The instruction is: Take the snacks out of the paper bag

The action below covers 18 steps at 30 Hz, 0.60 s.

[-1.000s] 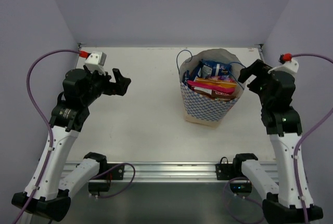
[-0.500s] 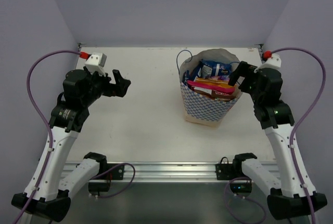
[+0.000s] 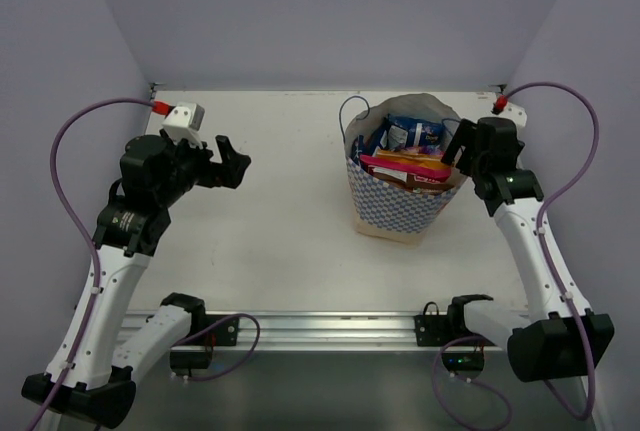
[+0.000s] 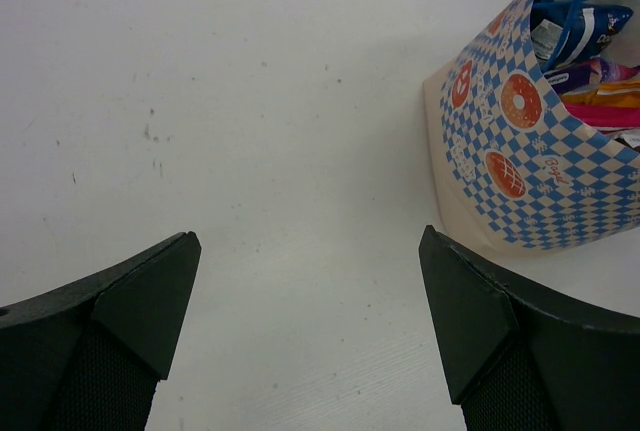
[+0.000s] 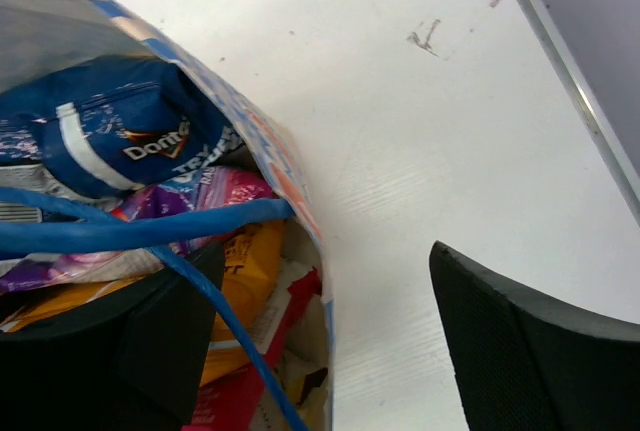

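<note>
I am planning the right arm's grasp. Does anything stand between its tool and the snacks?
Yes. The blue cord handle crosses over the snacks just before the right tool, and the wall of the paper bag runs between its open fingers.

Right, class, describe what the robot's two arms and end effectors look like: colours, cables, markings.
The left arm and right arm have white links and black joints. A purple cable runs to each wrist's red plug. The end effector fingers are black wedges.
</note>
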Tool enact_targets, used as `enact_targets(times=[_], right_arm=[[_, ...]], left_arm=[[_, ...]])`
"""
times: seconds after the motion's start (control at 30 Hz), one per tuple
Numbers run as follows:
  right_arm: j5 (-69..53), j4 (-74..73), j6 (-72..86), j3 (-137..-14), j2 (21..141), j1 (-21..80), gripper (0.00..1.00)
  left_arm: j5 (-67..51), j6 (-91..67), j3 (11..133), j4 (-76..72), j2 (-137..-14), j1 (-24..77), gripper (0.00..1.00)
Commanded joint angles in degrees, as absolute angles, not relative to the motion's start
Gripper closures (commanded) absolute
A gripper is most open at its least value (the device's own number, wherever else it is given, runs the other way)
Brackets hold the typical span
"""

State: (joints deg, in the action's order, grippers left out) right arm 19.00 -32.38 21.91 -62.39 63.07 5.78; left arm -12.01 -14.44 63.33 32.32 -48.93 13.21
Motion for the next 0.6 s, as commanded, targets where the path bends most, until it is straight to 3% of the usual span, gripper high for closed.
enact_targets(times=[0.0, 0.13, 0.23, 0.37, 0.5, 0.57], right_arm=[[21.18, -31.38, 23.73, -62.75, 62.4, 4.13, 0.16], [20.83, -30.76, 23.82, -63.37, 61.53, 3.96, 0.26], [20.13, -30.06, 24.17, -63.28, 62.31, 3.43, 0.42], [19.08, -29.62, 24.96, -63.19, 64.94, 3.16, 0.48], [17.76, -27.34, 23.48, -63.19, 66.01, 3.25, 0.7], [17.23, -26.28, 21.89, -65.2, 66.36, 3.25, 0.89]], left_arm=[[-12.57, -14.94, 64.16, 32.08, -48.34, 13.45, 0.0], [-13.01, -15.03, 64.16, 31.99, -49.04, 13.36, 0.0], [-13.62, -15.38, 64.16, 31.73, -49.48, 13.36, 0.0], [-14.24, -15.47, 64.51, 31.55, -49.92, 13.45, 0.0], [-14.85, -15.21, 65.12, 31.47, -50.19, 13.45, 0.0], [-15.47, -14.94, 65.48, 31.38, -50.8, 13.36, 0.0]])
